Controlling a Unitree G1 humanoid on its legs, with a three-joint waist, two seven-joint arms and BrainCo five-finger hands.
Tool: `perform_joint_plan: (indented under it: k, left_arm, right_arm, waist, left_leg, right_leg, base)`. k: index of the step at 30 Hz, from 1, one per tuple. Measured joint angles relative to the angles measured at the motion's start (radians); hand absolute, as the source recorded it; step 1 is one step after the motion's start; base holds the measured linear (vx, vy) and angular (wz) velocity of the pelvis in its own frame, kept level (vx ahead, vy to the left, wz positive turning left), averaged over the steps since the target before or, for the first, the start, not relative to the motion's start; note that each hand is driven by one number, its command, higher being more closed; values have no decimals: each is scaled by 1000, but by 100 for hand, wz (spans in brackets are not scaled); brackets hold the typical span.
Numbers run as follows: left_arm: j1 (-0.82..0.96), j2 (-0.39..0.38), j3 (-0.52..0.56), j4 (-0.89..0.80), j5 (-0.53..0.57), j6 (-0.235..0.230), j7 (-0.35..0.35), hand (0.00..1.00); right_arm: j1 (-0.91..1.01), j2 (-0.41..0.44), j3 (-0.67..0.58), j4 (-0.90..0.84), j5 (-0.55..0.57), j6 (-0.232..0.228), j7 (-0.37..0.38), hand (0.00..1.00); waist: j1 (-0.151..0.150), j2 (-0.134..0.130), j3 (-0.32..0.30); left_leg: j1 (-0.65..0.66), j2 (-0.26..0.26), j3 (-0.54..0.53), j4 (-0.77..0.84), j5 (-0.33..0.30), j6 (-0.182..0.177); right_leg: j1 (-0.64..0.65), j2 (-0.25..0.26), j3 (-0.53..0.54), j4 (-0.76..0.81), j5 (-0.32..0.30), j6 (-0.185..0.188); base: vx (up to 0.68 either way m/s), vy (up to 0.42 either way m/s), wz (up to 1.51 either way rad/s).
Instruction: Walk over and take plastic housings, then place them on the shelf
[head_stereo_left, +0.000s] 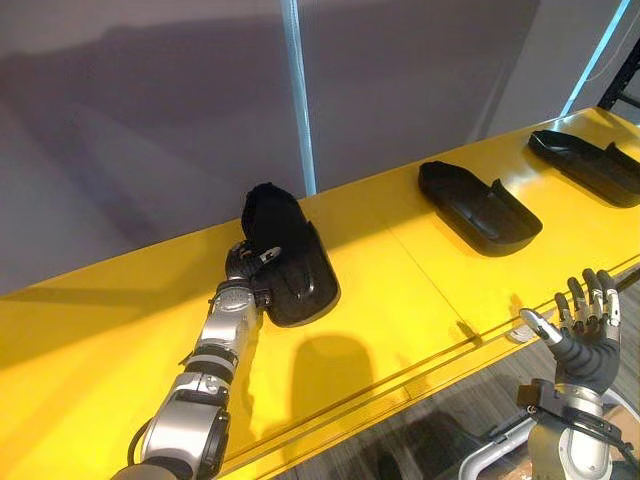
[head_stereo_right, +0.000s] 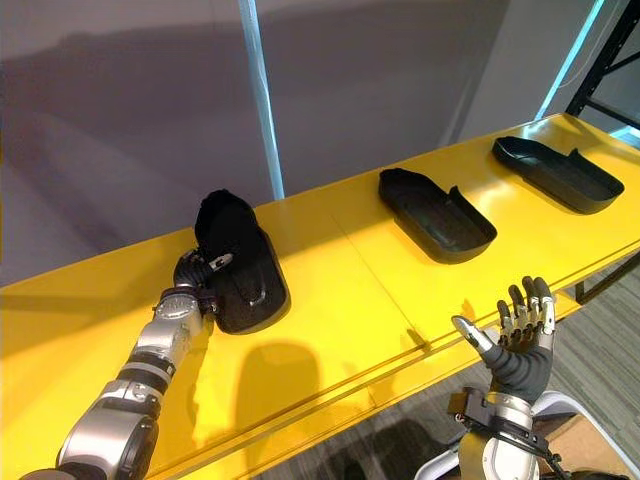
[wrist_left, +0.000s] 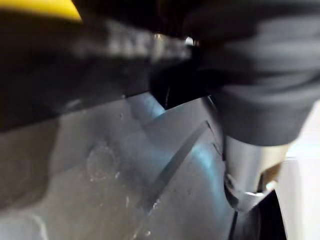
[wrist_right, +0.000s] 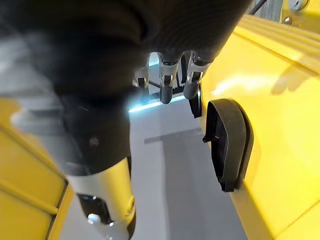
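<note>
Three black plastic housings lie on a yellow shelf (head_stereo_left: 400, 300). My left hand (head_stereo_left: 248, 265) reaches onto the shelf and lets go of the left rim of the nearest housing (head_stereo_left: 300, 270), thumb over its edge; the housing rests on the shelf surface. Its grey inner wall (wrist_left: 125, 175) fills the left wrist view beside the thumb (wrist_left: 250, 165). The middle housing (head_stereo_left: 478, 208) and the far right housing (head_stereo_left: 590, 165) lie untouched. My right hand (head_stereo_right: 520, 340) hovers in front of the shelf's front edge, fingers straight and spread, holding nothing. The right wrist view shows its fingers (wrist_right: 167, 80) and a housing (wrist_right: 227, 145).
A grey wall with a light-blue vertical strip (head_stereo_left: 298, 100) stands right behind the shelf. A black rack frame (head_stereo_right: 610, 70) shows at the far right. Grey floor lies below the shelf's front lip (head_stereo_left: 440, 345).
</note>
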Motion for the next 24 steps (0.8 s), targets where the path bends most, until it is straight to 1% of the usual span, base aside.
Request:
perform_joint_plan:
  k: [6,8,11,13,16,20,22,23,24]
  left_arm:
    - [-1,1,-1,-9,-6,4,-5,0]
    - [3,1,-10,-40,-51,9,-9,0]
    - [47,1,-40,-157,-155,8,-21,0]
    - [63,-1,-71,-212,-214,7,-30,0]
    - [65,-6,-80,-251,-265,7,-31,0]
    - [66,-24,-80,-309,-266,8,-17,0]
    - [66,-47,-78,-365,-195,9,4,0]
    - [66,-51,-77,-377,-182,9,7,0]
    - [67,-58,-76,-400,-139,9,13,0]
  right_arm:
    - [-2,14,1,-5,-9,-1,3,0]
    - [-2,15,1,-7,-22,-1,2,0]
    - [-10,23,1,-8,-23,-1,-6,0]
    - [-16,43,2,-8,-27,1,-13,0]
    - [-36,50,3,-8,-35,2,-22,0]
    - [-35,51,26,-8,-43,5,-31,0]
    - [-35,52,39,-8,-44,8,-30,0]
    - [-35,53,41,-7,-44,8,-29,0]
    - [-34,55,41,-7,-49,9,-26,0]
  waist:
    - [1,0,6]
    - [3,1,12]
    - [5,1,14]
    - [6,1,14]
    - [6,1,14]
    - [6,2,14]
    - [8,2,13]
    - [8,3,13]
    - [8,3,13]
  left_leg:
    - [5,-2,-4,-1,0,0]
    - [6,-3,-9,-1,1,1]
    - [7,-4,-18,-9,5,2]
    - [7,-4,-28,-16,11,1]
    - [7,-3,-33,-16,12,1]
    - [12,-3,-42,-16,13,1]
    - [13,-4,-47,-16,14,2]
    - [13,-4,-48,-16,15,2]
    - [13,-4,-50,-16,16,2]
  right_leg:
    - [8,0,-5,-2,0,0]
    - [13,-1,-9,-2,0,0]
    - [15,-2,-19,-4,0,0]
    - [17,-2,-31,-4,0,0]
    - [20,-2,-36,-5,0,0]
    - [33,-3,-50,-9,0,0]
    - [37,-4,-55,-9,0,0]
    - [37,-4,-56,-9,0,0]
    - [38,-4,-57,-9,0,0]
  base:
    - [4,-1,2]
    - [1,-3,6]
    - [12,-2,9]
    - [19,-5,13]
    - [21,-2,6]
    - [18,-2,7]
    - [6,-6,6]
    - [5,-6,4]
    - [3,-5,3]
